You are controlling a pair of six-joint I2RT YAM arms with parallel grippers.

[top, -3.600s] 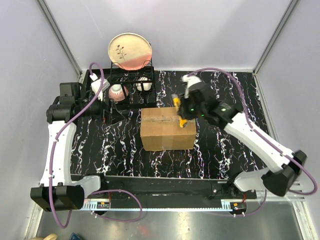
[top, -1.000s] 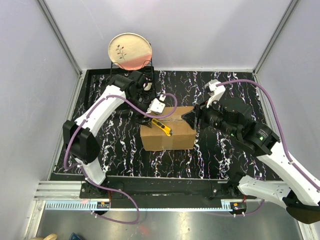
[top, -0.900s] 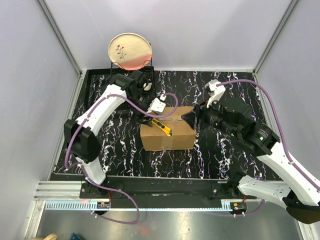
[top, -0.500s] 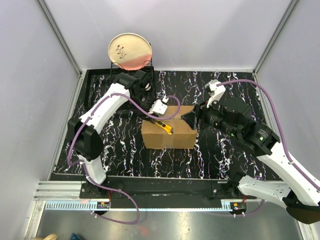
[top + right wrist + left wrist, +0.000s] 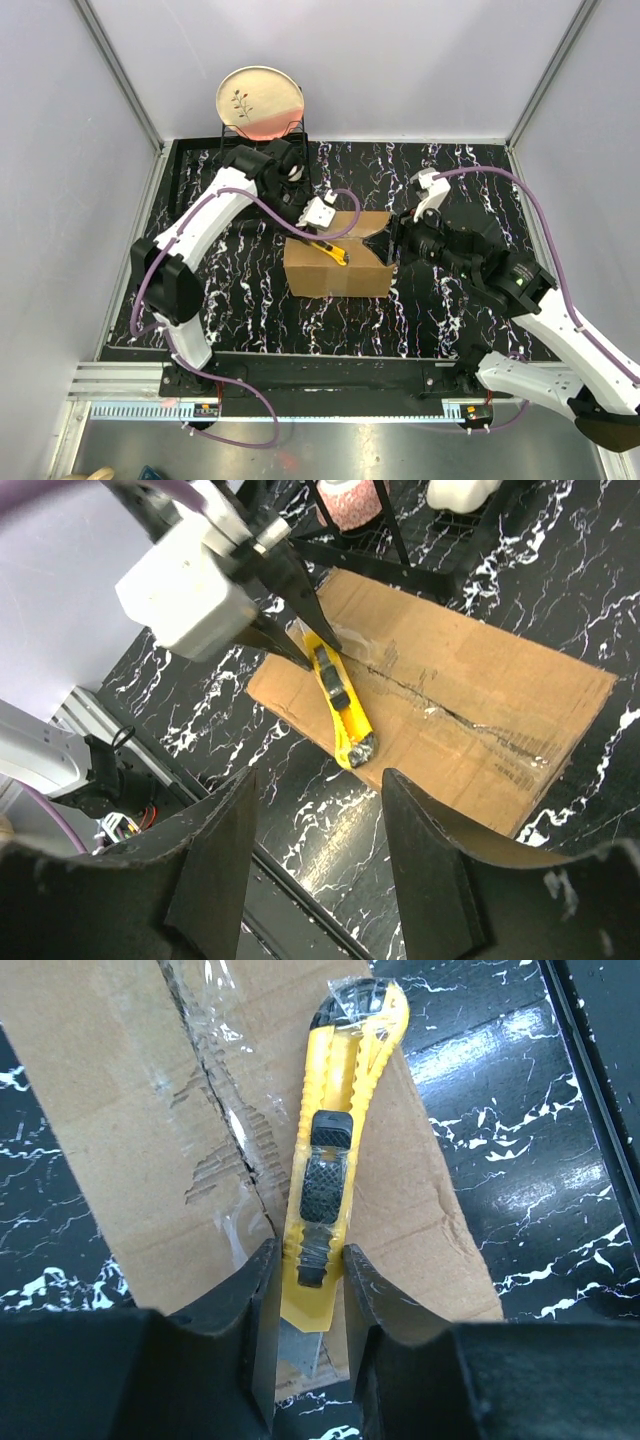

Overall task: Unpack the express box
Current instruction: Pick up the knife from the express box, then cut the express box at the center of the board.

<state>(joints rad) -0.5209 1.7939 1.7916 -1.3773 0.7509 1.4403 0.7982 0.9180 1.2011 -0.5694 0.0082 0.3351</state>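
Observation:
The express box (image 5: 335,270) is a brown cardboard carton in the middle of the black marble table. Its tape seam (image 5: 225,1120) is slit along the top. A yellow utility knife (image 5: 335,1140) lies on the box top, seen too in the top view as the knife (image 5: 334,252). My left gripper (image 5: 305,1300) is shut on the knife's blade end, with a finger pressed on each side. From the right wrist, the left gripper (image 5: 290,620) reaches in from the box's far left. My right gripper (image 5: 320,870) is open and holds nothing; it hovers by the box's right end (image 5: 392,238).
A black dish rack (image 5: 262,150) stands at the back left with a pink plate (image 5: 260,100) upright in it. Two cups (image 5: 350,500) hang on it just behind the box. A metal rail (image 5: 320,365) runs along the near table edge.
My left gripper has closed onto the knife lying on the box. The box has shifted slightly to the right. My right arm has moved only a little and its gripper has opened.

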